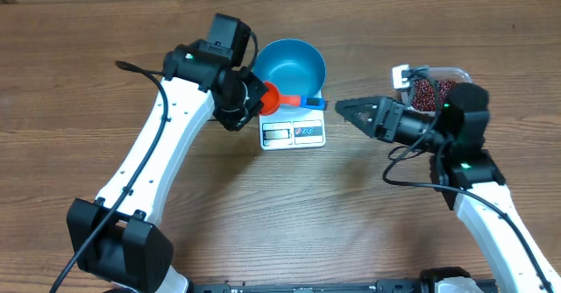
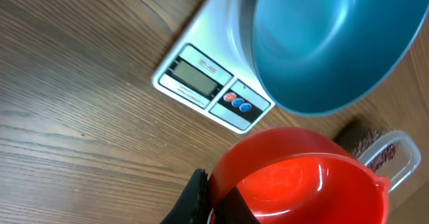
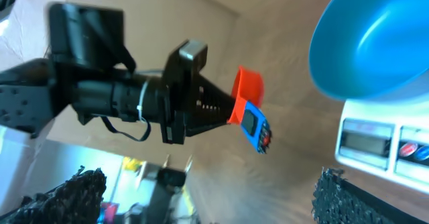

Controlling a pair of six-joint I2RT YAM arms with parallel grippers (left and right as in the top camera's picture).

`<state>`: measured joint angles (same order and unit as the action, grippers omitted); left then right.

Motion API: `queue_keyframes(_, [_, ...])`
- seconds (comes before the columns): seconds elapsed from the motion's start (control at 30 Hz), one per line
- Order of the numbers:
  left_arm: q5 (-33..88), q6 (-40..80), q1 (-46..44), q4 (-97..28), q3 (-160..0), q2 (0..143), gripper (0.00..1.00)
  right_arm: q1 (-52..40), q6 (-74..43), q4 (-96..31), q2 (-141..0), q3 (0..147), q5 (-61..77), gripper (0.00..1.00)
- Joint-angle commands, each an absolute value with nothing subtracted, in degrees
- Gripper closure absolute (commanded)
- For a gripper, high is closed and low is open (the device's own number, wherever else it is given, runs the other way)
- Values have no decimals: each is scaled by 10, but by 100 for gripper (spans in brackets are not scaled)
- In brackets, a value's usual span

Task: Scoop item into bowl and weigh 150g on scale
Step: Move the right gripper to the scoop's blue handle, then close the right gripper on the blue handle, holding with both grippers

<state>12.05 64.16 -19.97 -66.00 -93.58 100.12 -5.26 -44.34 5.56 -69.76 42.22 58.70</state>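
Observation:
The blue bowl (image 1: 290,63) stands empty on the white scale (image 1: 294,134), whose display faces the near edge. My left gripper (image 1: 260,96) is shut on a red scoop (image 1: 271,97) with a blue handle (image 1: 313,103), held just left of the bowl's near rim. In the left wrist view the scoop (image 2: 301,180) looks empty, with the bowl (image 2: 335,43) and scale (image 2: 201,80) beyond it. The beans (image 1: 429,91) lie in a clear tub at the right. My right gripper (image 1: 346,109) stands open, pointing left at the scale, with nothing between its fingertips (image 3: 342,197).
The clear plastic tub (image 1: 456,72) sits behind my right arm. The right wrist view shows the left arm holding the scoop (image 3: 248,90) beside the bowl (image 3: 375,43). Bare wooden table lies in front of the scale.

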Motion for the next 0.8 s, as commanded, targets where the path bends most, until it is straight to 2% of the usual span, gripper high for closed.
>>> queue_keyframes(0.0, [140,641,-210,-654,-947,992,96,-72,-465,74,-710,432,594,0])
queue_keyframes(0.33, [179,630,-240,-634,-947,992,96,-74,-465,68,-718,432,553,0])
queue_keyframes(0.43, [176,630,-249,-628,-947,992,96,-74,-465,68,-718,432,553,11])
queue_keyframes(0.5, [177,630,-252,-627,-947,992,96,-74,-465,68,-718,432,550,21])
queue_keyframes(0.63, [180,629,-256,-627,-947,992,96,-74,-464,67,-718,432,544,32])
queue_keyframes(0.77, [178,625,-267,-626,-947,992,96,-74,-465,63,-718,431,534,32])
